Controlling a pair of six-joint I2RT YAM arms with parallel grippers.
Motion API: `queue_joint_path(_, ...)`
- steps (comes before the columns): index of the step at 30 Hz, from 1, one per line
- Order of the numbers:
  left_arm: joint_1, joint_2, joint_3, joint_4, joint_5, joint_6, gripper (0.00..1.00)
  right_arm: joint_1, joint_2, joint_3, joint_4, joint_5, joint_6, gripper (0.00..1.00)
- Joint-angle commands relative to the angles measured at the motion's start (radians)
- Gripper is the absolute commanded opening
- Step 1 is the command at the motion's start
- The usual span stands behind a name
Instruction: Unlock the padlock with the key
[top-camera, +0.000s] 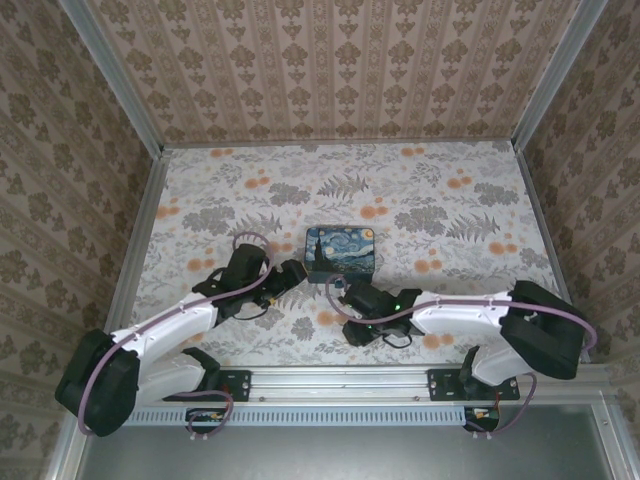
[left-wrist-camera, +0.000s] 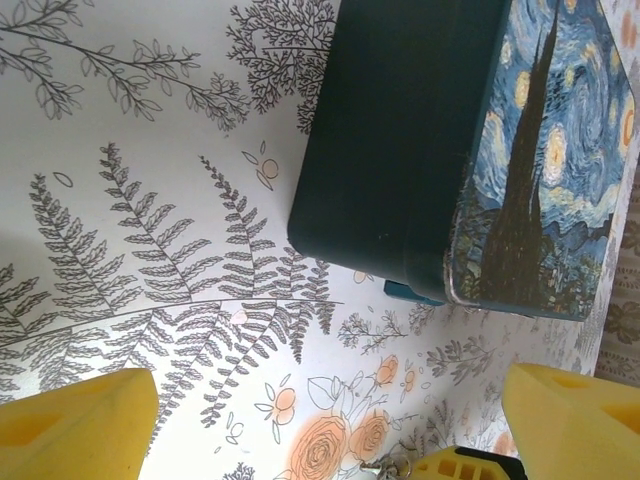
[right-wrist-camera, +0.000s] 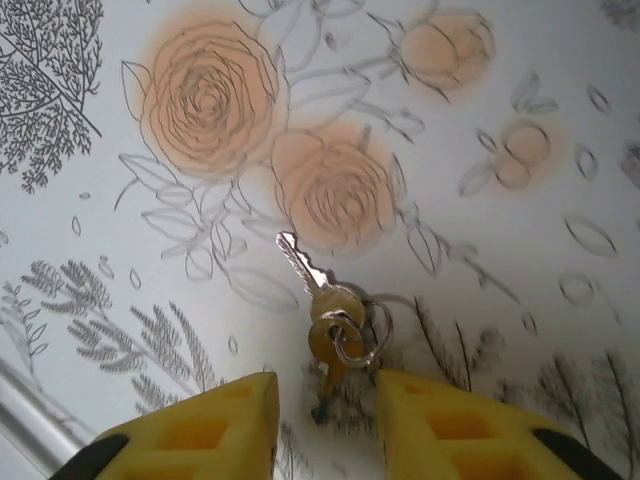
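**Both arms angled in toward the tin**

The left arm (top-camera: 170, 325) slants forward and inward, and the left fingers (left-wrist-camera: 80, 425) stand wide apart beside the blue tin (top-camera: 340, 250). The right arm (top-camera: 460, 310) lies low, its forearm pointing left. The right fingers (right-wrist-camera: 200, 435) are slightly apart, flanking the keys (right-wrist-camera: 325, 300), which lie ringed together on the bench (top-camera: 430, 190) just in front of the tin.

small silver key (right-wrist-camera: 298, 260) lying flat on the flowered cloth (right-wrist-camera: 520, 260), blade pointing up-left, its head on a ring (right-wrist-camera: 378, 330) with a brass-coloured piece (right-wrist-camera: 326, 345)
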Motion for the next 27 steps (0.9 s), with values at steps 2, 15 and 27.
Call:
queue_joint_path(2,-0.001,0.005,0.033,0.017,0.012,0.027,0.91,-0.006,-0.085,-0.003,-0.092,0.018,0.030,0.40)
queue_joint_path(15,-0.004,-0.001,0.022,0.015,0.009,0.020,0.92,-0.014,0.024,0.067,-0.107,0.028,0.005,0.50)
queue_joint_path(27,-0.004,0.009,0.025,0.020,0.013,0.024,0.92,0.015,0.119,0.128,-0.092,0.061,0.027,0.46)
